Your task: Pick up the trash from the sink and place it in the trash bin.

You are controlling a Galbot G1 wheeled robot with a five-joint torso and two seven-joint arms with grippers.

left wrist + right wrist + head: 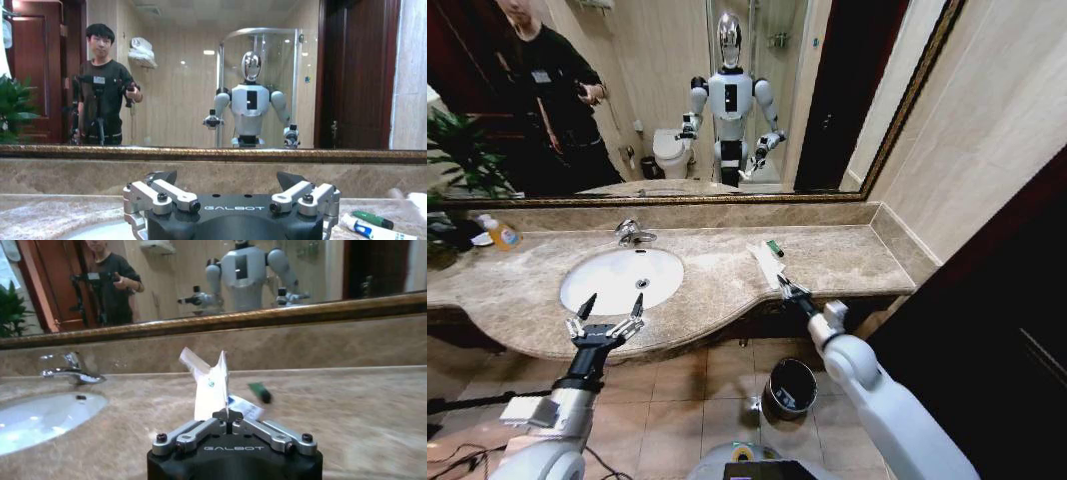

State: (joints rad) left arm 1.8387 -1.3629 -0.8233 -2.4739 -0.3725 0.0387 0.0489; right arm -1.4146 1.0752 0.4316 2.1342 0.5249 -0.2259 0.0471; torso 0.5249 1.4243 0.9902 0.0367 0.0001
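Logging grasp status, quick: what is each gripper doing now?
Left gripper: open, holding nothing, at the sink's front edge.
Right gripper: closed on a flat white packet, above the countertop.
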